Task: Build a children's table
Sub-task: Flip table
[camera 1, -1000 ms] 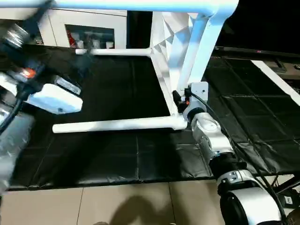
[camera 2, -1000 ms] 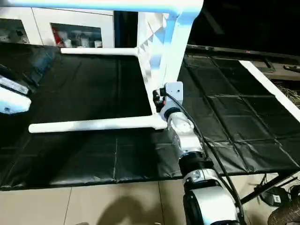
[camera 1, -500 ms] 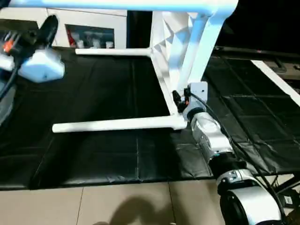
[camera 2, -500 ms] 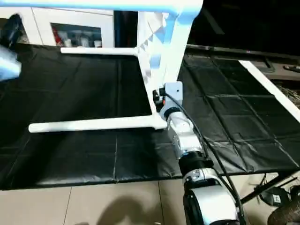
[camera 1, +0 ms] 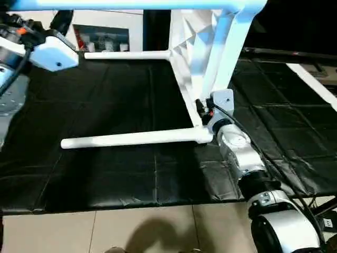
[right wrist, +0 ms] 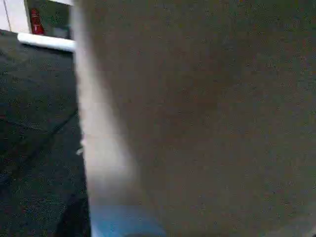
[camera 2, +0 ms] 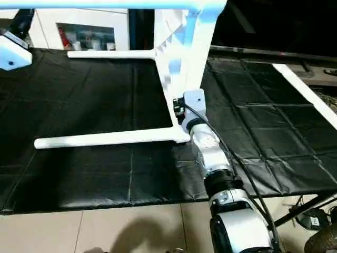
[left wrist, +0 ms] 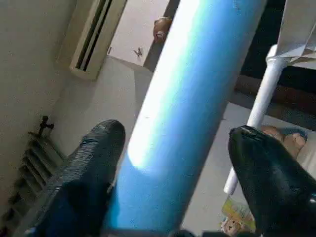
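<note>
Table [camera 1: 205, 58] unmoved on its side, left hand [left wrist: 173, 163] risen, spread astride top leg [left wrist: 187, 98], right hand state unclear

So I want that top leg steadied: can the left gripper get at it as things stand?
Probably yes. In the left wrist view the top leg already runs between the left gripper's open fingers, with nothing between them and the tube.
</note>
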